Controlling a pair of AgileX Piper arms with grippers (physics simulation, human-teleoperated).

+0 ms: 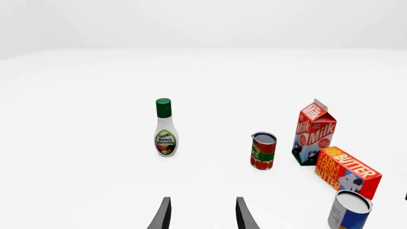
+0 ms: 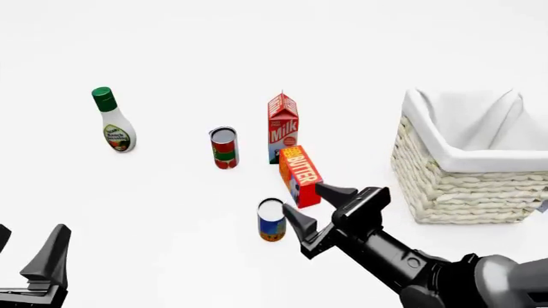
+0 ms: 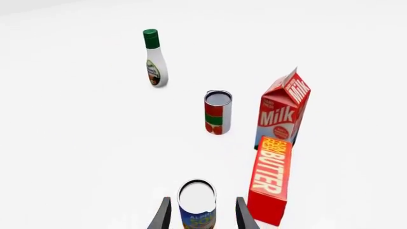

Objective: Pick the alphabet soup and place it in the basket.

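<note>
Right gripper (image 2: 307, 208): fingers spread, one on each side of the single soup can (image 2: 271, 220), which stands upright on the table (image 2: 171, 192) just beside one butter box (image 2: 301, 176). Further out: one milk carton (image 2: 283, 128), one red-and-green can (image 2: 224, 147), one dressing bottle (image 2: 112, 120), and one basket (image 2: 462, 186) well to the right. Left gripper (image 1: 202, 215): fingers spread, holding nothing.

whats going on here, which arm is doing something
The right gripper is open and closing in on the alphabet soup can, which stands upright on the table; the wrist view shows the can between the fingers, not yet lifted. The butter box stands right beside it. The basket waits to the right. The left gripper is open and idle, holding nothing.
</note>
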